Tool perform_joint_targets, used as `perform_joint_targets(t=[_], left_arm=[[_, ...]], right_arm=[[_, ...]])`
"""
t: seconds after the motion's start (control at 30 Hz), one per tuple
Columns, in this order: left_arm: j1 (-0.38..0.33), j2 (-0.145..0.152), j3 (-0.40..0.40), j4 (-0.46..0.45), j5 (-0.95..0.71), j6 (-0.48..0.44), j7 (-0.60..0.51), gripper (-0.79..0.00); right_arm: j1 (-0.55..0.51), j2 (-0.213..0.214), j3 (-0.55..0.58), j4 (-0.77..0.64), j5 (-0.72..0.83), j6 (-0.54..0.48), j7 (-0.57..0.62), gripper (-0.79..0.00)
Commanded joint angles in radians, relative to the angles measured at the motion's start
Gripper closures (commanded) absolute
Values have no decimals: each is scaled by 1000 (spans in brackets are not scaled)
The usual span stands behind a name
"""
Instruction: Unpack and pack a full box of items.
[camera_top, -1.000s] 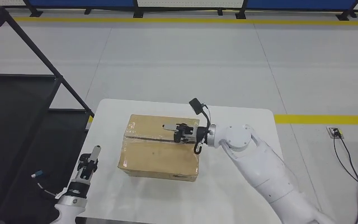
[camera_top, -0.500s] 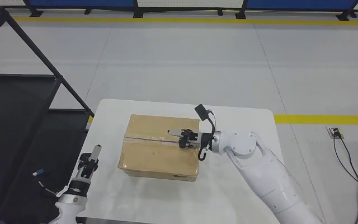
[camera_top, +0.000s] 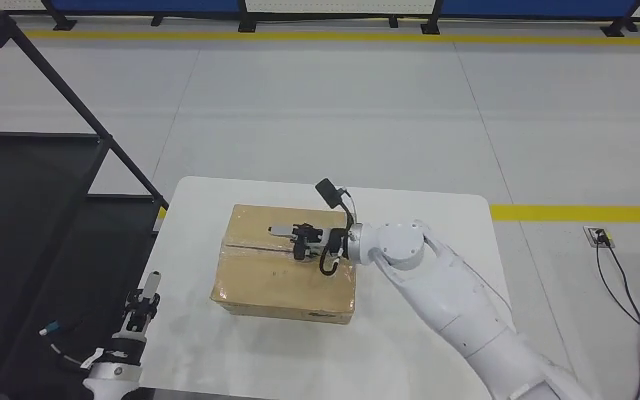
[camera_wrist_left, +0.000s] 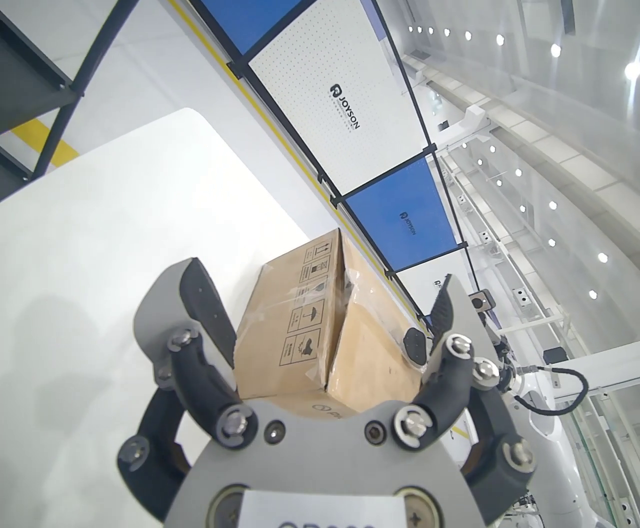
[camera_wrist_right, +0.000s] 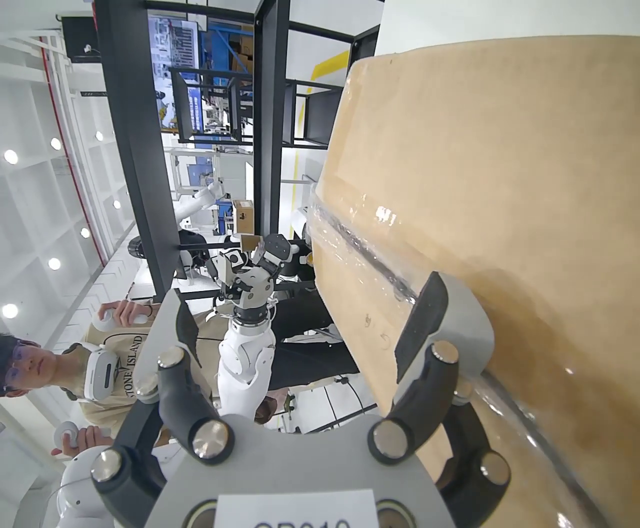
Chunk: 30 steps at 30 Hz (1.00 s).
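A closed cardboard box (camera_top: 262, 275), its top seam sealed with clear tape, sits in the middle of the white table (camera_top: 420, 330). My right gripper (camera_top: 292, 236) lies low over the box top along the seam, open and holding nothing. In the right wrist view the right gripper (camera_wrist_right: 300, 325) has one finger just over the tape on the box (camera_wrist_right: 475, 150). My left gripper (camera_top: 148, 290) is open at the table's near left edge, apart from the box. In the left wrist view the left gripper (camera_wrist_left: 322, 312) faces a corner of the box (camera_wrist_left: 295, 300).
A black metal rack (camera_top: 60, 230) stands off the table's left side, close to the left arm. Bare table surface runs around the box, widest to its right and front. Yellow floor lines (camera_top: 560, 212) run beyond the table.
My right gripper has slid left along the box top after briefly shifting right. The left gripper has drawn back toward the table's near left edge.
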<state>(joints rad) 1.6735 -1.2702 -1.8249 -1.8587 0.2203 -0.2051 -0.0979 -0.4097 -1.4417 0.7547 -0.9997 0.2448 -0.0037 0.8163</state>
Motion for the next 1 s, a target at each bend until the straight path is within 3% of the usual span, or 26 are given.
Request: perform_joint_targets(t=[0.0, 0.4, 0.97], left_arm=[[-2, 0, 0, 14, 2, -1, -5, -785], [8, 2, -3, 46, 17, -35, -23, -785], [70, 9, -58, 63, -22, -135, -82, -785]], right_arm=[[27, -22, -33, 37, 6, -2, -12, -785], [145, -170, -179, 246, 65, -45, -80, -785], [233, -367, -242, 521, 168, -110, -123, -785]])
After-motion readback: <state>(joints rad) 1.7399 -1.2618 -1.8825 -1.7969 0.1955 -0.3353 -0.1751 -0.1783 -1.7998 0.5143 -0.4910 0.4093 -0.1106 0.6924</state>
